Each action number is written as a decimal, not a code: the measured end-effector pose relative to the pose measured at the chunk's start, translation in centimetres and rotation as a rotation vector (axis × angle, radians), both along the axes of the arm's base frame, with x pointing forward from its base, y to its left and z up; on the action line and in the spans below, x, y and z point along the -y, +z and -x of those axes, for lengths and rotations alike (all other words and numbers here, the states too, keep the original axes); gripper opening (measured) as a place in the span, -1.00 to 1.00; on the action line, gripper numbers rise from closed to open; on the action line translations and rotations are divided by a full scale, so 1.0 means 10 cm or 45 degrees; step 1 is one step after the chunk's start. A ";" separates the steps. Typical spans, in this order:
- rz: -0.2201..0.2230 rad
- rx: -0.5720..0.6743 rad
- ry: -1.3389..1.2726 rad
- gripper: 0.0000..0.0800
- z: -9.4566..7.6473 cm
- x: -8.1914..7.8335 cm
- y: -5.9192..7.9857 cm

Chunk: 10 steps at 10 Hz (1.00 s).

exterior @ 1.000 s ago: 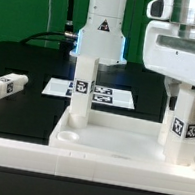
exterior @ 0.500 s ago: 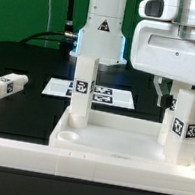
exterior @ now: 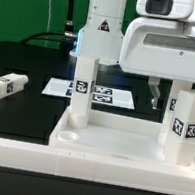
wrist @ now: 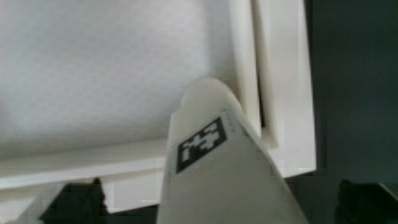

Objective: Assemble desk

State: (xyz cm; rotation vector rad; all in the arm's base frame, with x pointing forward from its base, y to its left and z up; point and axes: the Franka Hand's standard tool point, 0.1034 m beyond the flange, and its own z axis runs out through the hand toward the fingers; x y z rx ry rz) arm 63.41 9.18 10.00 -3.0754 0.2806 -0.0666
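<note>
The white desk slab (exterior: pixel 109 140) lies flat with its rim up. Three white legs stand upright in its corner sockets: one (exterior: pixel 81 91) towards the exterior view's left, two (exterior: pixel 188 124) at the right. My gripper (exterior: pixel 172 95) hangs just above the right leg, open, with a dark finger (exterior: pixel 154 92) beside the leg's top. In the wrist view the tagged leg (wrist: pixel 222 150) rises between the two fingers (wrist: pixel 71 202), apart from both, over the slab (wrist: pixel 107 70). A fourth leg (exterior: pixel 2 86) lies loose on the black table at the left.
The marker board (exterior: pixel 106 93) lies flat behind the slab, in front of the arm's white base (exterior: pixel 100 30). A long low white rail (exterior: pixel 85 167) runs along the front. An open round socket (exterior: pixel 68 139) shows at the slab's near left corner.
My gripper has opened around the right leg. The leg stays upright in its socket. Nothing else has moved.
</note>
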 end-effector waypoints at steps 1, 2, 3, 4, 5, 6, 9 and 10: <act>0.020 0.008 0.112 0.62 -0.02 0.00 0.01; 0.028 0.011 0.199 0.62 -0.02 0.00 0.01; 0.037 0.014 0.271 0.62 -0.02 0.01 0.01; 0.059 0.018 0.384 0.62 -0.02 0.00 0.02; 0.066 0.020 0.436 0.62 -0.02 -0.01 0.02; 0.066 0.020 0.445 0.62 -0.01 -0.03 0.02; 0.063 0.019 0.424 0.18 -0.01 -0.02 0.01; 0.062 0.018 0.411 -0.28 -0.01 -0.02 0.01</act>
